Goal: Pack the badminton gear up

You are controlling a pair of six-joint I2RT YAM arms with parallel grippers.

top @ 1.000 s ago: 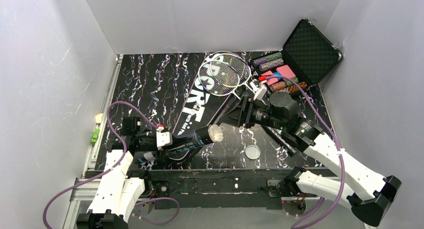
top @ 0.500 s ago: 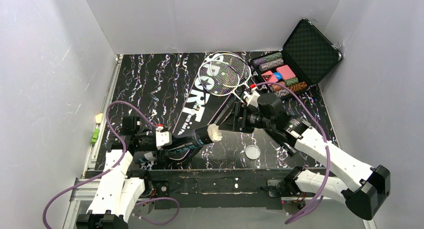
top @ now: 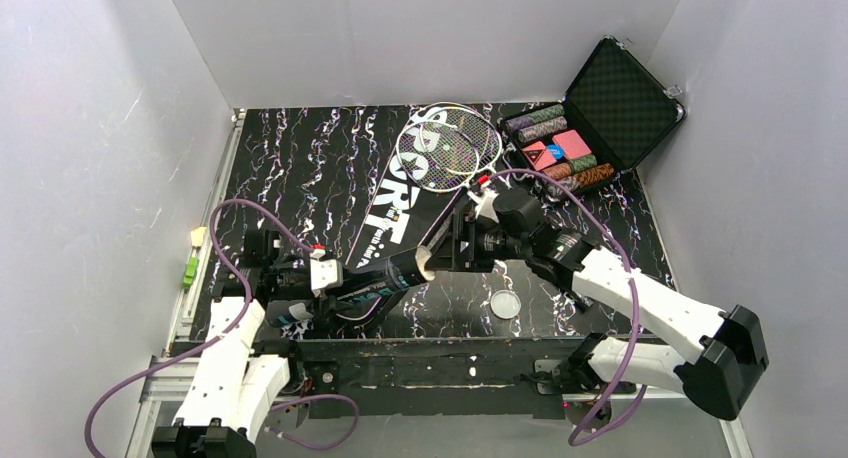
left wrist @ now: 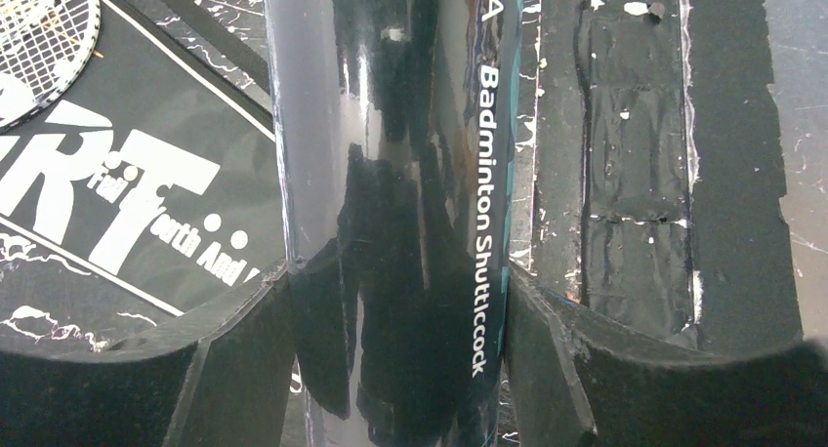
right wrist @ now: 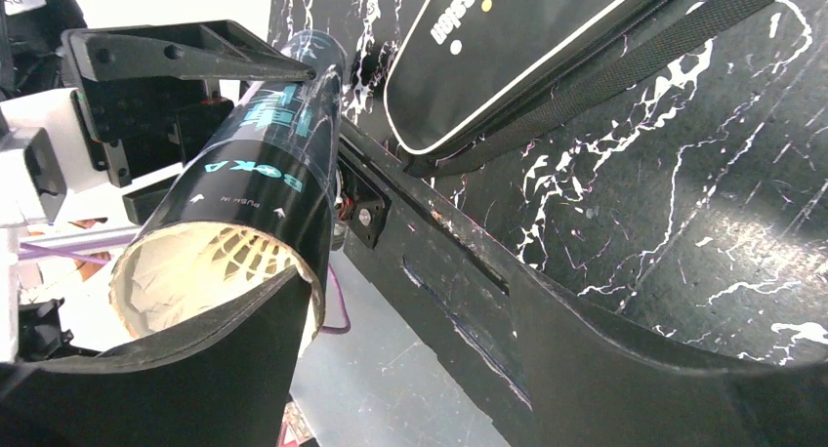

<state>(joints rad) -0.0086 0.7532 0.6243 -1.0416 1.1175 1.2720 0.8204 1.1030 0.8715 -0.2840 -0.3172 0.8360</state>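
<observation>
At the left, the left gripper (left wrist: 397,271) is clamped on the tube (top: 385,278), both fingers pressed to its glossy black wall, holding it above the near-left part of the table (top: 300,158). The tube's long axis runs from near-left to far-right in the top view, with the open mouth toward the right gripper. I judge it light and hollow, slick outside and apt to dent under a hard squeeze, so a moderate hold across the body suits it. Inside the mouth show the white feathers of a shuttlecock (right wrist: 220,262), which are fragile and best handled by the cork end

Next lies the bag (top: 395,193), flat on the table with its wide end far, and soft by the look. On that end rest 2 rackets (top: 450,143), heads overlapping, shafts running under the right arm. They are likely light and stiff, and best taken by the handle

The right gripper (top: 437,250) sits at the tube's mouth, jaws spread wide and holding nothing. To its near-right a round clear disc (top: 506,303) lies on the table, perhaps the tube's cap. At far right the poker-chip case (top: 625,98) stands open, no part of this job
</observation>
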